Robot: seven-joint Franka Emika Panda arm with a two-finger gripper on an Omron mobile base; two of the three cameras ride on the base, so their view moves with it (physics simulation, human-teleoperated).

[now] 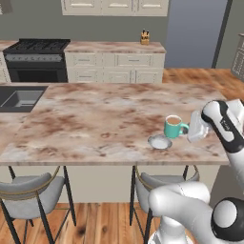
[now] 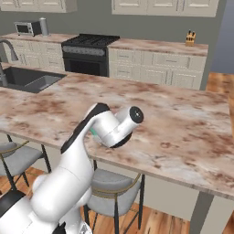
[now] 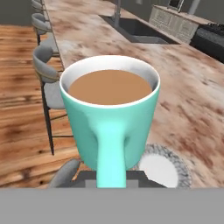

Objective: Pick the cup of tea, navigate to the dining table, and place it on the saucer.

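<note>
The cup of tea (image 1: 173, 127), a teal mug full of brown liquid, hangs over the right part of the dining table (image 1: 95, 119). My gripper (image 1: 189, 128) comes in from the right and is shut on its handle. In the hand view the cup of tea (image 3: 109, 109) is close up with its handle towards the camera, and my gripper (image 3: 111, 178) clamps that handle. The saucer (image 1: 160, 141) lies on the table near the front edge, just in front and left of the cup, with nothing on it. The saucer (image 3: 161, 168) shows past the cup's lower right. In the right base view my arm hides the cup.
A sink (image 1: 19, 98) is set into the table's left end. Two grey stools (image 1: 28, 190) (image 1: 159, 183) stand under the front edge. The stove (image 1: 37, 59) and a knife block (image 1: 145, 37) are on the back counter. A microwave (image 2: 26, 28) sits at the far left.
</note>
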